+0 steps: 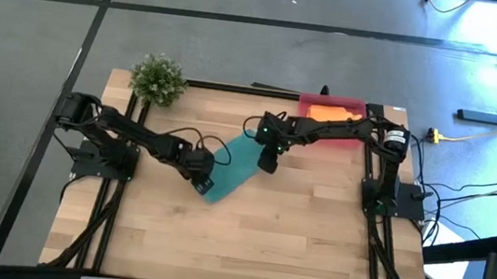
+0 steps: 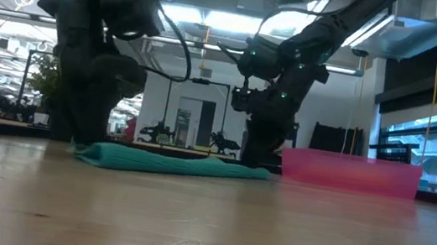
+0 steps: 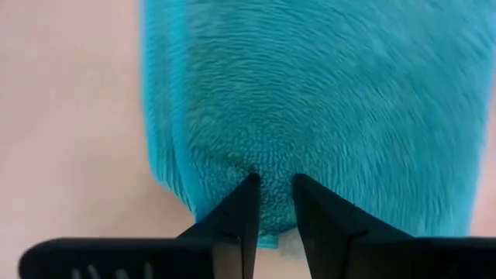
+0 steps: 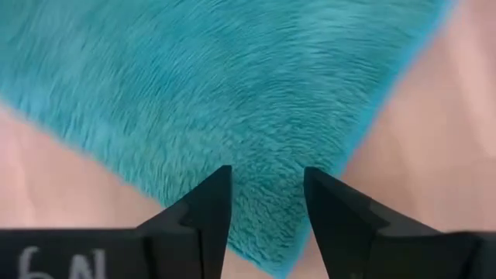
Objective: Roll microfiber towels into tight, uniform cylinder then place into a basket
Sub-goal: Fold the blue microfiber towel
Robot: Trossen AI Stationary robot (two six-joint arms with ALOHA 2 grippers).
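The teal towel [image 1: 231, 168] lies as a long strip slanting across the middle of the table, and in the low view the teal towel [image 2: 171, 163] rests flat on the wood. My left gripper [image 1: 202, 184] is at its near-left end and my right gripper [image 1: 267, 163] at its far-right end, each part open at the cloth. The orange towel [image 1: 329, 114] lies in the pinkish-red basket [image 1: 347, 138] at the far right. The basket's wall [image 2: 351, 172] shows in the low view. My left gripper is part open over the towel's near-left end [image 3: 273, 186], coming steeply from above. Folded layers show along the edge beside it [image 3: 167, 155]. The towel lies on the table beyond the fingers. My right gripper has the towel's far-right corner [image 4: 267, 209] between its two fingers, slanting down from above. The corner's tip reaches back between the fingers. The rest of the cloth spreads away on the table.
A small green plant [image 1: 158, 78] stands at the table's far-left corner. The wood of the near half of the table [image 1: 245, 252] is bare. Cables and a stand lie on the floor beyond the right edge.
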